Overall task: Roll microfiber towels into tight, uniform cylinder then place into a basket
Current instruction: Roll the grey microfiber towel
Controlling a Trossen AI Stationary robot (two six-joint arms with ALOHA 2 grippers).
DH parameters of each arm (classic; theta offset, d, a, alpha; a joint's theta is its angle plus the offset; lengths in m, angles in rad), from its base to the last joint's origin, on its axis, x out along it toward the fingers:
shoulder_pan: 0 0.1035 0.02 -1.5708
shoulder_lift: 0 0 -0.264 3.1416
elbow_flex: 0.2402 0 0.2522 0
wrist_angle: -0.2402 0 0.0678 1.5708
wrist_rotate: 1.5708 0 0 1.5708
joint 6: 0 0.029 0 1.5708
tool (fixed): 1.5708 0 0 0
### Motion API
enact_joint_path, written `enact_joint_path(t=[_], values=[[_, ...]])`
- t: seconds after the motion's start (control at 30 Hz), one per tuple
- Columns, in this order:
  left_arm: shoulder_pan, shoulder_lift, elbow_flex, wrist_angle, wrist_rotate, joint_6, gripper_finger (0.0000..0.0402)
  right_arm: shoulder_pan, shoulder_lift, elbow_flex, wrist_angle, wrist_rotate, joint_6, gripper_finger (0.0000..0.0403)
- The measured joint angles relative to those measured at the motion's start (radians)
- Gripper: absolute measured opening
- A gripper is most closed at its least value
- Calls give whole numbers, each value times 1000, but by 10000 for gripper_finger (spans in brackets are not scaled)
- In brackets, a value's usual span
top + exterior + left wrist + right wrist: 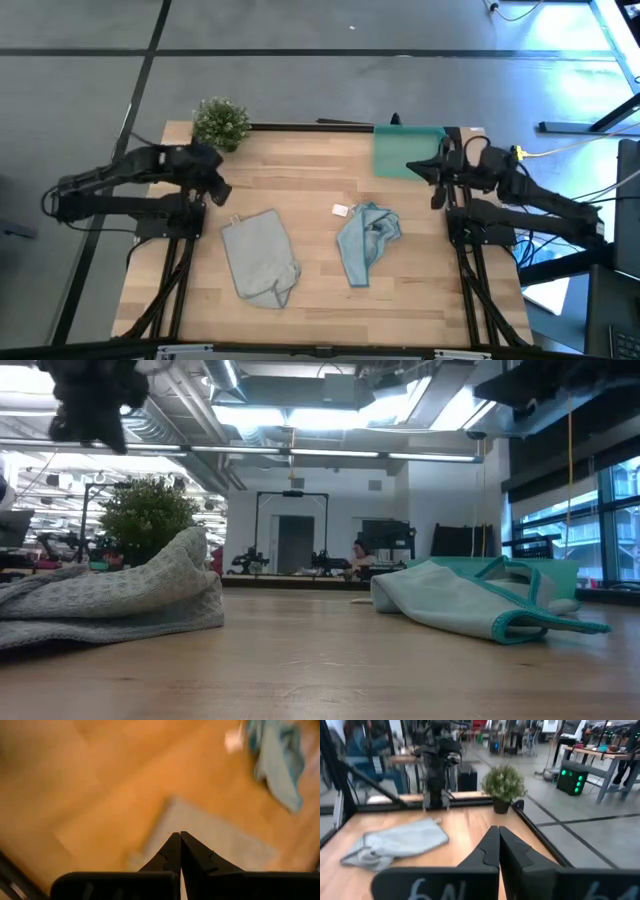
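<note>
**2 towels lie loose, both tools pinched shut on nothing**

2 cloths rest unrolled on the wooden table (310, 290). Taking the table's centre in the high view as the dial's hub, the grey-blue towel (258, 258) lies mostly flat at about 8 o'clock, and the light blue towel (366, 240) is bunched at about 4 o'clock, with its small white tag (342, 210) just beside its far corner. The 2 towels are well apart. The teal basket (408, 152) sits at about 1 o'clock against the table's far edge, and no towel is in it. A small potted plant (221, 122) stands at the far corner near 11 o'clock.

The left tool (224, 193) hovers above the table near 9 o'clock, just beyond the grey-blue towel's far edge, its fingers (172, 852) pressed together and holding nothing. The right tool (418, 170) hangs near 2 o'clock, over the basket's near edge, its fingers (492, 847) likewise closed tip to tip and gripping nothing.
</note>
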Motion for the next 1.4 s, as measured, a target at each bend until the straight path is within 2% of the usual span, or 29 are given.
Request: enact_joint_path(t=[0.07, 0.17, 0.4, 0.7, 0.83, 1.13, 1.4], values=[[-22, 46, -20, -11, 73, -93, 0, 0, 55, 53, -28, 0, -29, 2], [-50, 107, -49, -16, 119, -171, 0, 0, 125, 120, -58, -1, -64, 2], [-74, 200, -88, -17, 127, -229, 11, 0, 215, 230, -127, -10, -105, 4], [-74, 263, -132, -23, 147, -302, 69, 0, 233, 275, -144, -37, -105, 4], [-74, 285, -191, -19, 147, -381, 84, 0, 237, 275, -145, -103, -104, 4], [-74, 291, -335, 167, 149, -415, 85, 1, 259, 275, -144, -342, -101, 4], [-74, 291, -425, 290, 125, -420, 82, 1, 264, 275, -143, -348, -94, 4]])
